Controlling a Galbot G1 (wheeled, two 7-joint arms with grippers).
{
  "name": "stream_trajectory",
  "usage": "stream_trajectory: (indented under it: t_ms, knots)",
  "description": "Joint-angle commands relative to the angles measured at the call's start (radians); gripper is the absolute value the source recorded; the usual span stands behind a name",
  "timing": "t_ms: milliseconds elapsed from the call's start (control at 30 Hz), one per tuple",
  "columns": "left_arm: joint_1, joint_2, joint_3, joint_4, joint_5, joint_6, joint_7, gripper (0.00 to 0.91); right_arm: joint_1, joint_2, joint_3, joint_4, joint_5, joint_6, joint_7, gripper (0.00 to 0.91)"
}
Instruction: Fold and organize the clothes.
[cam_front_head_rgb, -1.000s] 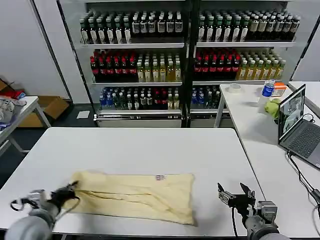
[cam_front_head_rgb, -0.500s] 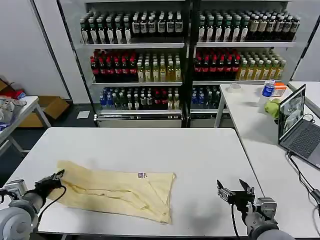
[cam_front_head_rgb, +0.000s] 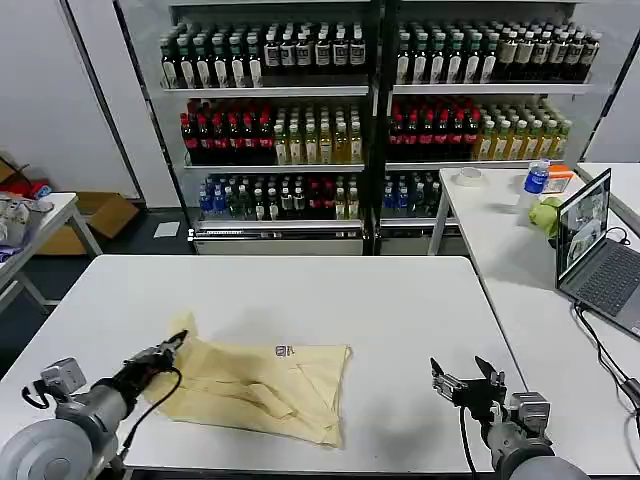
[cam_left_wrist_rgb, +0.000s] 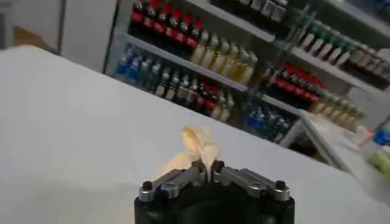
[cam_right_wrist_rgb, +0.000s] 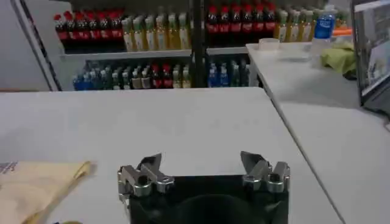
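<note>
Left gripper (cam_front_head_rgb: 178, 341), lower left of the head view, is pinched shut on the left end of the T-shirt (cam_front_head_rgb: 262, 382). Since half a second ago it has carried that edge rightward and up, so the fabric's left end now folds inward and lifts off the white table (cam_front_head_rgb: 400, 310); the shirt's right side and neck label (cam_front_head_rgb: 285, 351) have stayed put. One shirt, one label. In the left wrist view the fabric (cam_left_wrist_rgb: 198, 144) bunches up between the closed jaws of that gripper (cam_left_wrist_rgb: 210, 167). Right gripper (cam_front_head_rgb: 464, 376), lower right, sits open and idle above the table, well apart from the shirt, barely moved; two grippers in all.
</note>
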Motion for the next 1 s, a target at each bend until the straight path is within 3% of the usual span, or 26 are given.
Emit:
stream_trajectory:
  t_ms: [33,1000]
  knots:
    - [-0.056,-0.096,0.222,-0.044,0.012,0.0,-0.037,0.01,0.011,-0.004,-0.008,-0.005,0.003,-0.001,0.0,0.907]
    - [-0.2,-0.228,0.531,0.102,0.11,-0.065,-0.058,0.03,0.095,0.016,-0.049,-0.062,0.005,-0.001,0.005,0.907]
